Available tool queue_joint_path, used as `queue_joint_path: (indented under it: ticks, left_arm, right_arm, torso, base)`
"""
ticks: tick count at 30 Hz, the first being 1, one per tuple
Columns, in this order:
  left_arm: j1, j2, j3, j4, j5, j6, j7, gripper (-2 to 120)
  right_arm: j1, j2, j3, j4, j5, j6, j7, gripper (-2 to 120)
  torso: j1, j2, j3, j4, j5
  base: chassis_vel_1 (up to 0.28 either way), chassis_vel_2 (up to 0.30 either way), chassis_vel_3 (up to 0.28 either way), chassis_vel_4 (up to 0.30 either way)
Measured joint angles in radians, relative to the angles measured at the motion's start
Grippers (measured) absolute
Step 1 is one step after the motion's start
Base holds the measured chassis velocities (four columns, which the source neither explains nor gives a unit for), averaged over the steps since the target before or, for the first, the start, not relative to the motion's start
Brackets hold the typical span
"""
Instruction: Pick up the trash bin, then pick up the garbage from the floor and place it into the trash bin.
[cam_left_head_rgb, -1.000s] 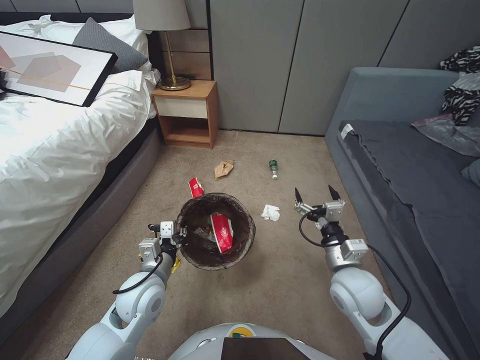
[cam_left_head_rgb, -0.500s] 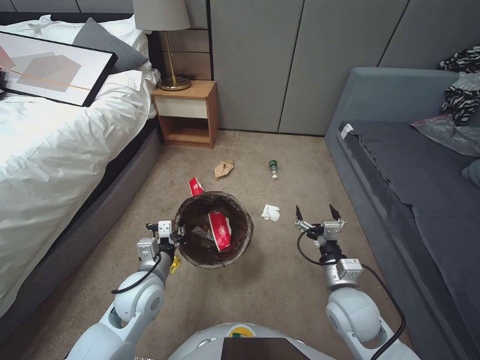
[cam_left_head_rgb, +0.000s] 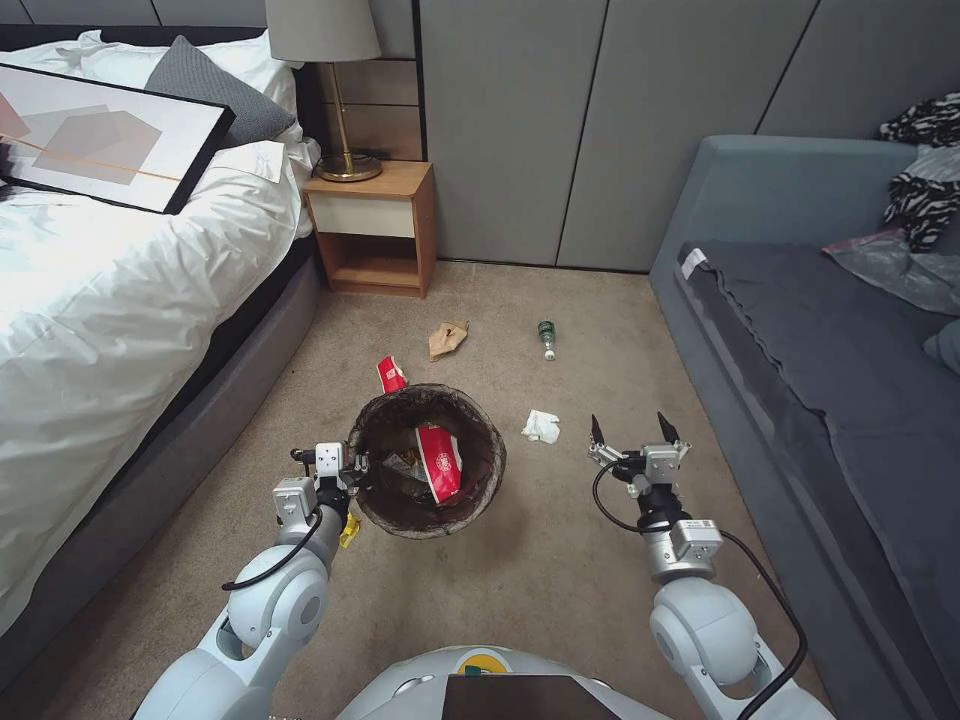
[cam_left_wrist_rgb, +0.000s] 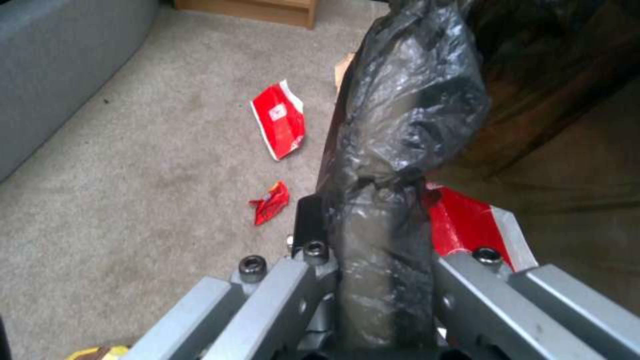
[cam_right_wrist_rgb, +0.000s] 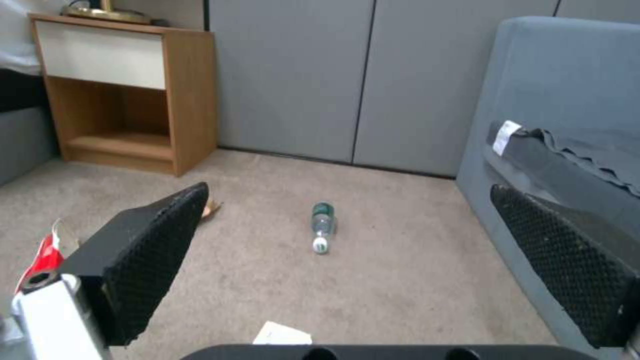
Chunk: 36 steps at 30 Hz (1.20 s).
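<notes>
1. While its arm reaches forward, the left gripper (cam_left_head_rgb: 352, 468) clamps the 9 o'clock rim of the round black bag-lined trash bin (cam_left_head_rgb: 428, 460).
2. At the bin's 3 o'clock, the right gripper (cam_left_head_rgb: 630, 432) hovers, jaws spread wide.
3. Crumpled white paper (cam_left_head_rgb: 541, 425) lies between them; a small green bottle (cam_left_head_rgb: 546, 337) lies at the paper's 12 o'clock.
</notes>
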Motion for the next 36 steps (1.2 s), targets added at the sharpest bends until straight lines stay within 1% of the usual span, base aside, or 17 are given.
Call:
queue_joint_path:
  ticks: [2,5,8,9,12,13,16,17,20,21,23,36]
  left_arm:
    - [0.000,0.000,-0.004,0.000,0.000,-0.001,0.000,3]
    - [0.000,0.000,-0.005,0.001,0.000,-0.002,0.001,3]
    - [0.001,-0.001,-0.008,0.002,-0.001,-0.004,0.001,3]
    - [0.001,-0.001,-0.008,0.002,-0.001,-0.004,0.001,3]
    - [0.001,-0.001,-0.017,0.002,-0.002,-0.007,0.002,3]
    - [0.001,-0.001,-0.017,0.002,-0.002,-0.007,0.002,3]
    - [0.001,-0.001,-0.024,0.004,-0.002,-0.009,0.002,3]
    - [0.001,-0.001,-0.024,0.004,-0.002,-0.009,0.002,3]
    - [0.001,-0.005,-0.028,0.004,-0.001,-0.010,0.002,3]
    - [0.001,-0.005,-0.028,0.004,-0.001,-0.010,0.002,3]
    - [0.002,-0.010,-0.028,0.005,0.003,-0.010,0.003,3]
    - [0.009,-0.015,-0.032,0.003,0.009,-0.011,0.003,3]
  right_arm:
    - [-0.056,0.016,0.051,0.000,-0.026,-0.002,0.008,100]
    - [-0.085,0.027,0.074,-0.001,-0.043,-0.002,0.011,100]
    - [-0.150,0.075,0.122,-0.016,-0.116,0.005,0.021,100]
    - [-0.150,0.075,0.122,-0.016,-0.116,0.005,0.021,100]
    - [-0.203,0.117,0.145,-0.031,-0.187,0.013,0.021,100]
    - [-0.203,0.117,0.145,-0.031,-0.187,0.013,0.021,100]
    - [-0.244,0.151,0.156,-0.044,-0.231,0.026,0.016,100]
    - [-0.244,0.151,0.156,-0.044,-0.231,0.026,0.016,100]
    - [-0.281,0.192,0.165,-0.053,-0.255,0.033,0.006,100]
    - [-0.281,0.192,0.165,-0.053,-0.255,0.033,0.006,100]
    - [-0.297,0.217,0.167,-0.060,-0.267,0.034,0.003,100]
    - [-0.306,0.227,0.166,-0.073,-0.275,0.034,0.000,100]
  torso:
    - [0.000,0.000,0.000,0.0000,0.0001]
    - [0.000,0.000,0.000,0.0000,-0.0001]
    - [0.000,0.000,0.000,0.0001,0.0000]
    - [0.000,0.000,0.000,0.0001,0.0000]
    - [0.000,0.000,0.000,0.0002,-0.0001]
    - [0.000,0.000,0.000,0.0002,-0.0001]
    - [0.000,0.000,0.000,0.0001,-0.0001]
    - [0.000,0.000,0.000,0.0001,-0.0001]
    - [0.000,0.000,0.000,0.0001,-0.0001]
    - [0.000,0.000,0.000,0.0001,-0.0001]
    - [0.000,0.000,0.000,0.0002,-0.0002]
    - [0.000,0.000,0.000,0.0001,-0.0002]
  base:
    - [-0.088,0.062,0.070,-0.079]
    - [-0.130,0.099,0.090,-0.131]
    - [-0.153,0.150,0.167,-0.163]
    - [-0.156,0.169,0.170,-0.168]
    - [-0.159,0.174,0.167,-0.168]
    - [-0.150,0.168,0.158,-0.169]
    - [-0.160,0.148,0.140,-0.142]
    - [-0.159,0.139,0.121,-0.143]
    - [-0.112,0.111,0.121,-0.119]
    - [-0.100,0.112,0.117,-0.120]
    - [-0.116,0.143,0.123,-0.122]
    - [-0.130,0.141,0.137,-0.136]
